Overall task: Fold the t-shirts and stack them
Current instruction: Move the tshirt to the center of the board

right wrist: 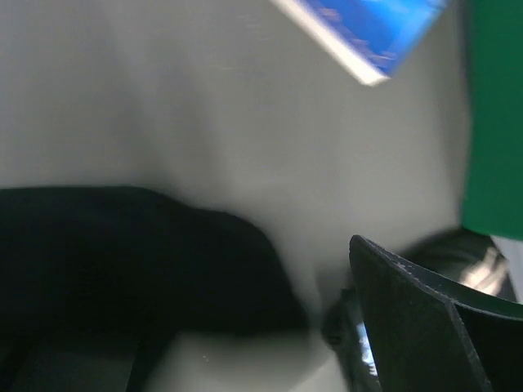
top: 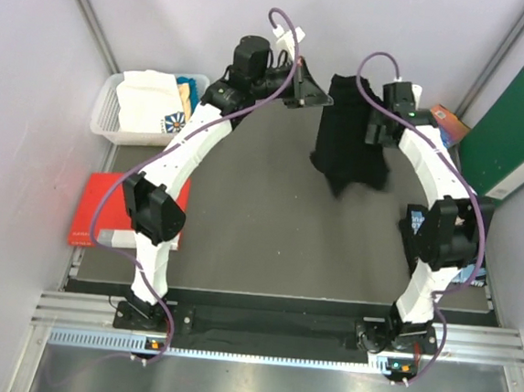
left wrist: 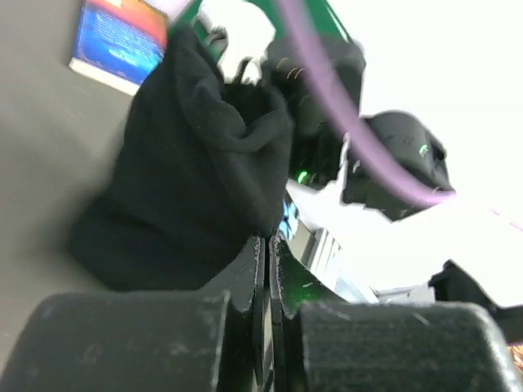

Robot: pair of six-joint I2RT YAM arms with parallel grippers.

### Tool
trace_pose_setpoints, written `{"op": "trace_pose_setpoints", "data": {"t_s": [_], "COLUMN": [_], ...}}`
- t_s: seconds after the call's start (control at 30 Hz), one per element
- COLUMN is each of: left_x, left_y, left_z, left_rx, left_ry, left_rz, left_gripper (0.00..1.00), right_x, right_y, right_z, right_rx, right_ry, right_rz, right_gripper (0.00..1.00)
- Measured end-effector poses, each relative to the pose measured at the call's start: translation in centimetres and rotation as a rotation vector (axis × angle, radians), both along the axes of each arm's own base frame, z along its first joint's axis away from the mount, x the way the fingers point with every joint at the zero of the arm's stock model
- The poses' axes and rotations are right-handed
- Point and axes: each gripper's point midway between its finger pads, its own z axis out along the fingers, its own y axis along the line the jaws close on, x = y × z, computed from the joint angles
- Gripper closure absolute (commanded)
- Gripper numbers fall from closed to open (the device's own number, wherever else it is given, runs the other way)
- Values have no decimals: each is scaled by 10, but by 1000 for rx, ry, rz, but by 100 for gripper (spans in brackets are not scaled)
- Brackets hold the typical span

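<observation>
A large black t-shirt (top: pixel 348 135) hangs in the air over the far middle of the table, its lower edge near the surface. My left gripper (top: pixel 319 93) is shut on its upper edge; in the left wrist view the jaws (left wrist: pixel 268 241) are pressed together with the black cloth (left wrist: pixel 188 163) bunched just past them. My right gripper (top: pixel 377 123) is at the shirt's right side. In the blurred right wrist view it (right wrist: pixel 270 327) stands open: one finger (right wrist: pixel 417 318) shows far right, and black cloth (right wrist: pixel 139 261) hides the other.
A white bin (top: pixel 104 118) at the far left holds white shirts (top: pixel 147 99) and a teal one (top: pixel 191 87). A red book (top: pixel 105 202) lies at the left. A green binder (top: pixel 511 135) and a blue-covered book (top: pixel 448 120) are at the far right. A folded black t-shirt lies by the right arm.
</observation>
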Motion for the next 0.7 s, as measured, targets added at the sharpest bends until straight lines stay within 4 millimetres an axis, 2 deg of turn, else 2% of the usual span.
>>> {"op": "trace_pose_setpoints", "data": {"t_s": [0.07, 0.17, 0.23, 0.3, 0.4, 0.43, 0.5, 0.53, 0.6, 0.63, 0.67, 0.7], "left_x": [-2, 6, 10, 9, -12, -21, -40, -49, -48, -49, -49, -51], "left_y": [-1, 23, 49, 79, 126, 141, 167, 171, 180, 184, 186, 187], "left_z": [-12, -58, -109, -173, -276, -307, -359, -374, -373, -371, -370, -367], "left_rx": [11, 81, 157, 252, 440, 509, 635, 651, 669, 694, 716, 739], "left_ry": [22, 124, 228, 362, 613, 698, 847, 923, 935, 931, 917, 904], "left_rz": [-3, 53, 107, 157, 215, 227, 241, 229, 235, 246, 249, 251], "left_gripper": [100, 100, 100, 100, 100, 96, 79, 61, 47, 18, 1, 1], "right_x": [-7, -15, -18, -19, -17, -17, -16, -16, -15, -15, -14, -14], "right_y": [-21, -37, -45, -50, -54, -54, -54, -54, -53, -52, -50, -48], "right_z": [5, 12, 15, 17, 19, 20, 20, 20, 20, 20, 20, 19], "right_rx": [-8, -19, -22, -24, -31, -34, -39, -40, -40, -35, -31, -21], "right_ry": [-9, -25, -38, -45, -52, -54, -53, -52, -51, -49, -49, -46], "right_rz": [-48, -86, -104, -112, -110, -106, -97, -91, -81, -72, -63, -47], "right_gripper": [0, 0, 0, 0, 0, 0, 0, 1, 0, 0, 0, 0]}}
